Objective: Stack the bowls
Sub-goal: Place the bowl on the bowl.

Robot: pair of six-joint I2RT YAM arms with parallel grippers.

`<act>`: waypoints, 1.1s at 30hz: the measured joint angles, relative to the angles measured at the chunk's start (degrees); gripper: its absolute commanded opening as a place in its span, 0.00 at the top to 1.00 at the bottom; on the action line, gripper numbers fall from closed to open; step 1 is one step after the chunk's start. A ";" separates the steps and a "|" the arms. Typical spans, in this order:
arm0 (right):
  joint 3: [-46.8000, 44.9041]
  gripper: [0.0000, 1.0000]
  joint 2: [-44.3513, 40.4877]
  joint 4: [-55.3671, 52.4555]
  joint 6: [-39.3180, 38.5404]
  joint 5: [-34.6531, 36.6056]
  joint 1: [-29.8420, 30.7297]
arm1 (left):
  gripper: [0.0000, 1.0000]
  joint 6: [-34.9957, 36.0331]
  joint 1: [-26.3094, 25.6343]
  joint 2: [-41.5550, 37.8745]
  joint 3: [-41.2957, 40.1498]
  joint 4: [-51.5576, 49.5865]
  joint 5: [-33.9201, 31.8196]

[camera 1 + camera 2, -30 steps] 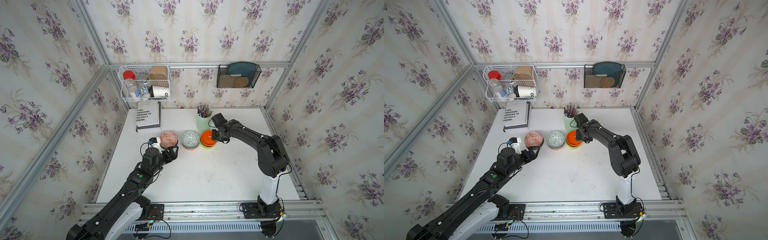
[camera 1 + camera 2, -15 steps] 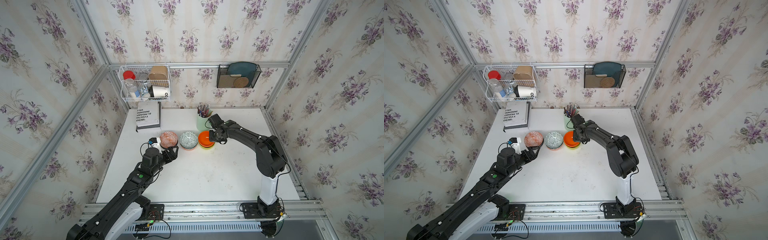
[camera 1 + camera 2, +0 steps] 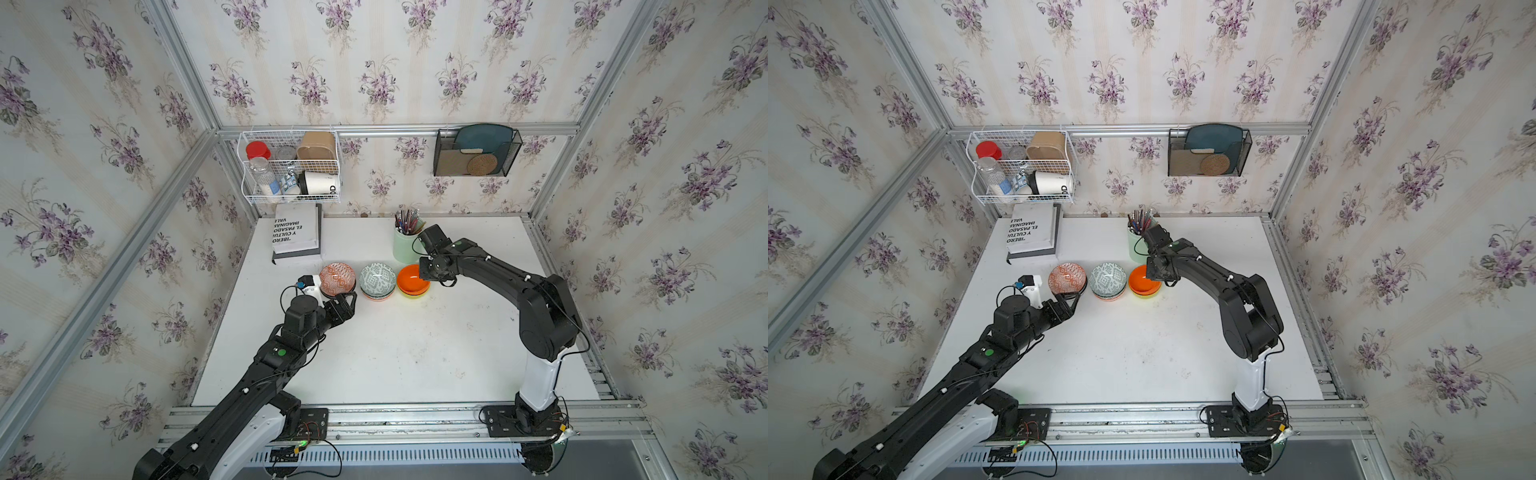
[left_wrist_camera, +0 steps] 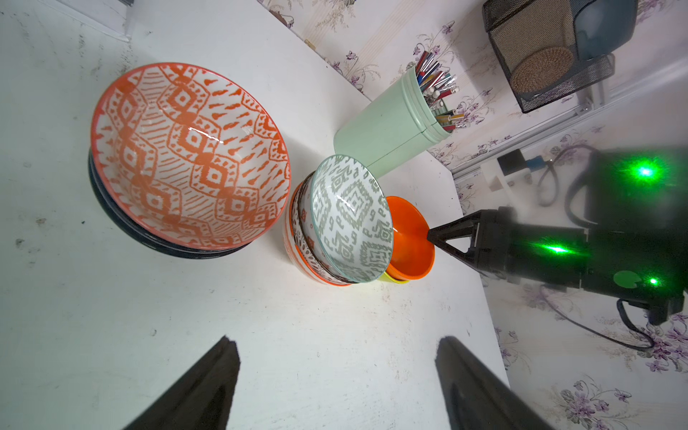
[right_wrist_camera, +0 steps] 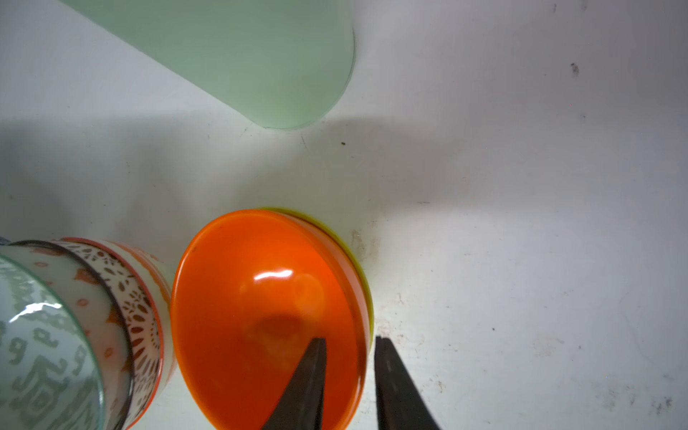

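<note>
Right pincer (image 5: pixel 349 338) straddles the rim of the orange bowl (image 5: pixel 260 305), narrowly parted (apparently gripping nothing), open table (image 5: pixel 521 260) beyond.

Lab mock-room: floral wallpaper (image 3: pixel 374 62), aluminium frame (image 3: pixel 395 129)

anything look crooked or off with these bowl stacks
The orange bowl sits off-centre in the lime green bowl: its lime rim shows on one side only. The right pincer straddles the orange rim, jaws slightly apart. Nothing spilled or broken.
</note>
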 measured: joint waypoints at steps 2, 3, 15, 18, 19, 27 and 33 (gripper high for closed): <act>0.00 0.67 -0.79 0.00 0.11 0.02 0.00 | 0.13 0.00 0.00 -0.02 -0.04 0.00 0.00; -0.04 0.67 -1.14 0.04 0.15 0.04 0.00 | 0.13 0.00 0.02 -0.02 -0.04 0.00 0.00; -4.50 0.86 -1.84 1.49 0.94 0.00 -0.02 | 0.13 0.00 0.04 -0.37 -0.20 0.00 0.00; -5.14 0.88 -1.57 2.25 0.98 0.00 -0.02 | 0.13 0.00 0.04 -0.44 -0.20 0.00 0.00; -5.20 0.88 -1.53 2.43 1.01 0.00 -0.02 | 0.13 0.00 0.04 -0.44 -0.20 0.00 0.00; -5.22 0.90 -1.53 3.15 1.14 0.04 -0.07 | 0.13 -0.02 0.04 -0.37 -0.20 0.00 0.00; -6.97 0.69 -6.67 3.65 1.44 1.03 -0.04 | 0.08 -0.02 0.04 -0.15 0.33 -0.59 -0.02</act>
